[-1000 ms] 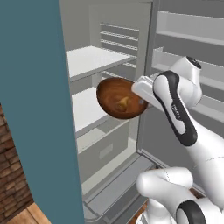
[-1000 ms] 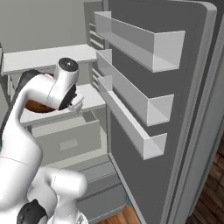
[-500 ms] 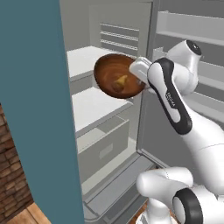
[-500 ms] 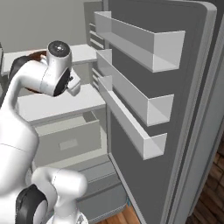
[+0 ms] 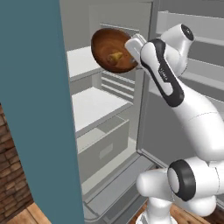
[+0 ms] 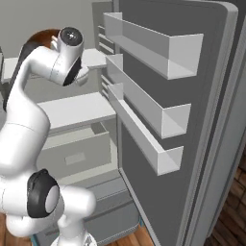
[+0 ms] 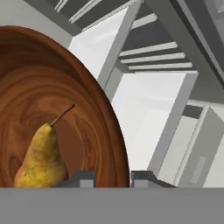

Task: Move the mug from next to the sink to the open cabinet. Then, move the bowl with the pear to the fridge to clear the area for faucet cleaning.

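Observation:
The dark-brown wooden bowl [image 5: 111,48] hangs high in front of the open fridge [image 5: 94,105], level with its upper shelf [image 5: 81,59], tilted with its inside toward the left base camera. The yellowish pear [image 5: 116,57] lies inside it. My gripper [image 5: 132,43] is shut on the bowl's right rim. In the hand view the bowl [image 7: 52,105] takes up the left, the pear [image 7: 41,157] low in it, and my gripper [image 7: 111,179] pinches the rim between its tips. In the right base view a brown edge of the bowl [image 6: 45,34] peeks from behind my arm.
The fridge door [image 6: 192,120] stands open on the right with three grey racks [image 6: 153,53]. Inside are a middle shelf [image 6: 77,108] and a drawer [image 6: 72,153] below it. A tall teal panel [image 5: 35,109] walls off the left side.
The arm has lifted the bowl with the pear from the middle shelf's height up to the upper shelf's height, and slightly deeper toward the fridge.

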Controlling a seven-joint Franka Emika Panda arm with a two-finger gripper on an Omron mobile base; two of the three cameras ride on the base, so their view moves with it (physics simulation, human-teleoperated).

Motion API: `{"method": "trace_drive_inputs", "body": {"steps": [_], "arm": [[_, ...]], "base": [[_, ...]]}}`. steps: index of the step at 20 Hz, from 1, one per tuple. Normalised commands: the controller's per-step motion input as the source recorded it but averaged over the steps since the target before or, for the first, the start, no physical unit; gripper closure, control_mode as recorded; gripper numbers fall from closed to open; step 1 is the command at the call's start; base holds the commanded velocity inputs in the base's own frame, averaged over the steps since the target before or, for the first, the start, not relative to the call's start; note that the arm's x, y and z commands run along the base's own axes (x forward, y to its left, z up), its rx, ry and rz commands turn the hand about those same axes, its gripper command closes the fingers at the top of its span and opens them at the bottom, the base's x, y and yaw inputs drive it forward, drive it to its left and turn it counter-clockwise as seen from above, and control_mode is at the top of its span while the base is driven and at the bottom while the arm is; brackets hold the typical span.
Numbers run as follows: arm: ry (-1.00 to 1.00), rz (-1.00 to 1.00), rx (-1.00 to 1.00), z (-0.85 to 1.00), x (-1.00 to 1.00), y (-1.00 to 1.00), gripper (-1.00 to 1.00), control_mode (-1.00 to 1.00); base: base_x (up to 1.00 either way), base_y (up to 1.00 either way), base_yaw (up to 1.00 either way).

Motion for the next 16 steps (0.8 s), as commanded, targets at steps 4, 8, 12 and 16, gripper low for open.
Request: {"method": "trace_drive_inputs", "body": {"steps": [4,8,12,16], "arm": [[0.02,0.0,0.02,0.08,0.02,0.05,1.0,-1.0],[0.06,0.0,0.0,0.0,0.56,0.41,1.0,-1.0],[0.07,0.0,0.0,-0.12,0.68,0.55,1.0,-1.0],[0.1,0.0,-0.06,-0.25,0.6,0.53,1.0,-1.0]], "base": [[0.0,0.0,0.0],[0.0,0.0,0.0],[0.0,0.0,0.0],[0.0,0.0,0.0]]}}
